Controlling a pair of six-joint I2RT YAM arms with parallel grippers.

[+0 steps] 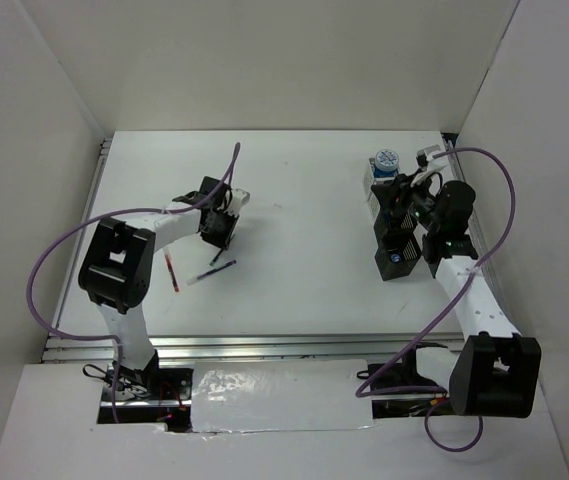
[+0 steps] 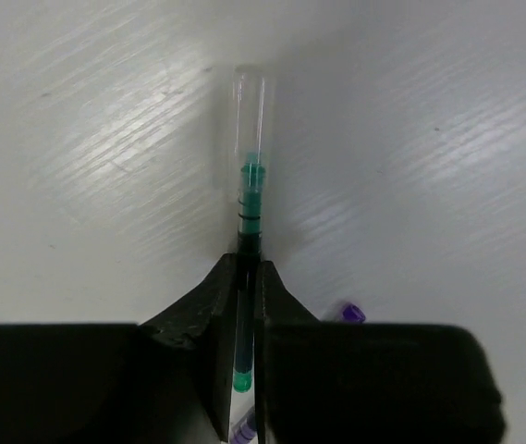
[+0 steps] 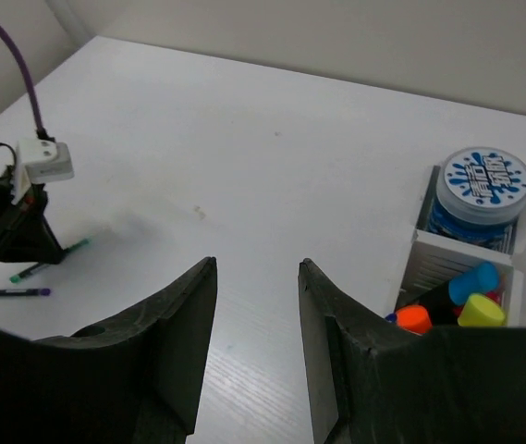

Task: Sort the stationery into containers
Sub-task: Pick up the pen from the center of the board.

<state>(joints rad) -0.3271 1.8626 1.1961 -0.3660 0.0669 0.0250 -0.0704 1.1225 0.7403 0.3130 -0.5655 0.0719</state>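
Green pen (image 2: pixel 251 199) points straight ahead, apparently pinched by left end effector (image 2: pixel 249 270).

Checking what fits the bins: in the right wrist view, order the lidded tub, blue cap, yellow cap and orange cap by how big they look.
1. lidded tub, clearly largest.
2. blue cap and yellow cap: look alike, unranked.
3. orange cap: looks smallest, but partly hidden.

You have a white table (image 1: pixel 304 190), matte and faintly scuffed, boxed by plain white walls (image 1: pixel 264 60) at 9, 12 and 3 o'clock. An aluminium rail (image 1: pixel 264 346) runs along its 6 o'clock edge. A glossy wrinkled sheet (image 1: pixel 274 395) lies just below the rail.
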